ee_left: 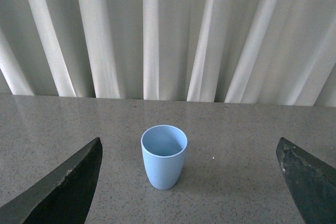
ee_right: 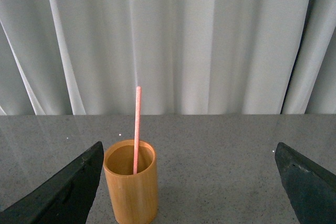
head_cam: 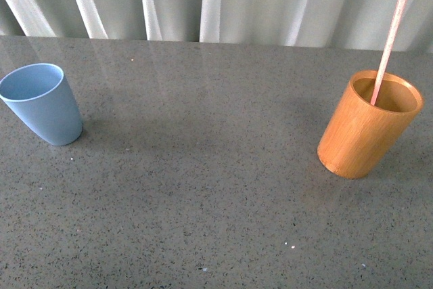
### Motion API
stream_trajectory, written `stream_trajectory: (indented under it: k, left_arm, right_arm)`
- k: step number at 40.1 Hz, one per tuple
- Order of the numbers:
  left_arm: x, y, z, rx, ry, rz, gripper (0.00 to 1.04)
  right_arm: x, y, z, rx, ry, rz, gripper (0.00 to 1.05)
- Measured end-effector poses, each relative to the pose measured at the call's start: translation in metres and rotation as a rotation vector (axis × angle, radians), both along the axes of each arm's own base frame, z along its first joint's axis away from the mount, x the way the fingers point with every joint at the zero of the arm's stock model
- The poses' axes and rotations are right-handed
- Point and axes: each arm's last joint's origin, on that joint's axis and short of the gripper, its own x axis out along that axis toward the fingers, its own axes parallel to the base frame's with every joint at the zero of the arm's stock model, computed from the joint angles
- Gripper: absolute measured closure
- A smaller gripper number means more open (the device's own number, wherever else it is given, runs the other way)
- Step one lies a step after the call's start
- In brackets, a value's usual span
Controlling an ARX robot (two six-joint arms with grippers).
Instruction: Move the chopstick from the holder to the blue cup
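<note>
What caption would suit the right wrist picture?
Open fingers frame a pink chopstick standing in a wooden holder on a grey table.

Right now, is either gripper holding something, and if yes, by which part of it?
Nothing is held. The left gripper and the right gripper are both open; the chopstick stands in the holder.

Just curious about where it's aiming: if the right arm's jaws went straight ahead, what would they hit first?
Probably the holder, chopstick standing in it: it sits ahead of the right gripper, between the open jaws but off-centre. Depth is unclear.
</note>
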Motion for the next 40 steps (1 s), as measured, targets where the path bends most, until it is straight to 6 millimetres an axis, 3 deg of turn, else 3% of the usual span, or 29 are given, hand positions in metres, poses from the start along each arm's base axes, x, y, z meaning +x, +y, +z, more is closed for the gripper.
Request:
stream_trajectory:
  k: [40]
  left_arm:
    - [0.0000, 0.0000, 0.0000, 0.000, 0.000, 0.000, 0.07]
  right_arm:
    - [0.0000, 0.0000, 0.0000, 0.000, 0.000, 0.000, 0.10]
